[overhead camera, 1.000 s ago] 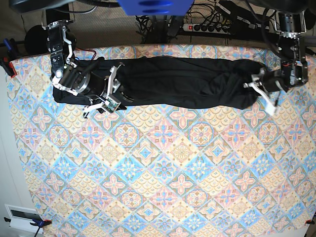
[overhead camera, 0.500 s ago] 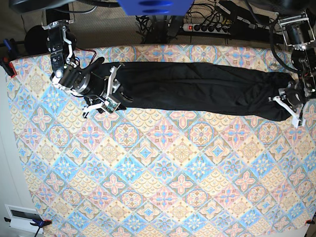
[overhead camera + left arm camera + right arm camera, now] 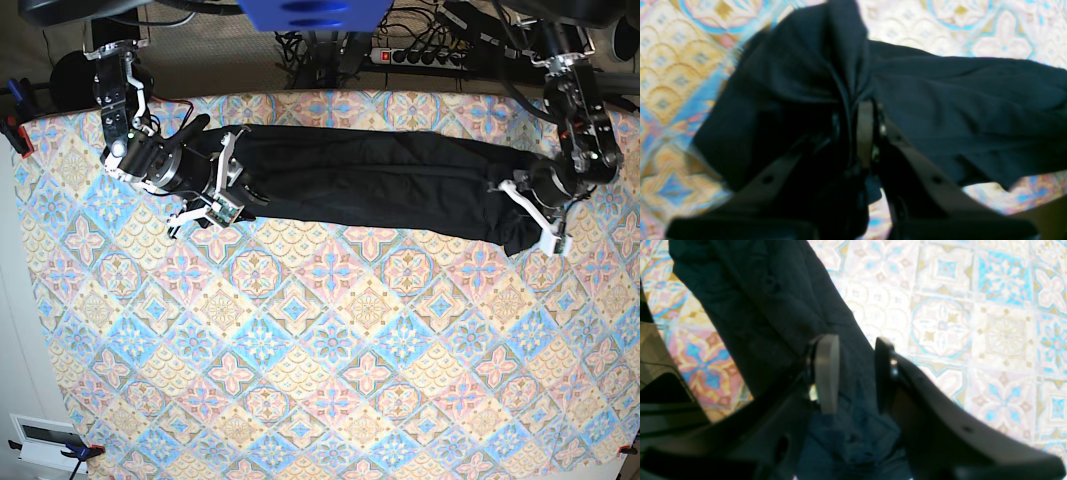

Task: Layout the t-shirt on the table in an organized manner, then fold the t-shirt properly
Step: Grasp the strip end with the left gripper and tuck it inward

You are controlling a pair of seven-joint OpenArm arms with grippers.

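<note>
The black t-shirt [image 3: 380, 180] lies pulled out into a long narrow band across the far part of the table [image 3: 320, 350]. My left gripper [image 3: 535, 215] is at the band's right end. In its wrist view the left gripper [image 3: 851, 130] is shut on a bunched fold of the t-shirt [image 3: 957, 110]. My right gripper [image 3: 212, 200] rests over the band's left end. The right wrist view shows the right gripper [image 3: 855, 370] with its jaws apart and the t-shirt [image 3: 756, 306] running between them, over the tiled cloth.
Behind the table's far edge sit a power strip [image 3: 420, 55] and loose cables. A red clamp [image 3: 18, 135] grips the table's left corner. A white box [image 3: 45, 440] stands off the near left corner.
My left gripper swung out to the right, stretching the t-shirt, then came back leftward, so the right end now sags. The shirt's left end drew in. The right gripper stayed put.
</note>
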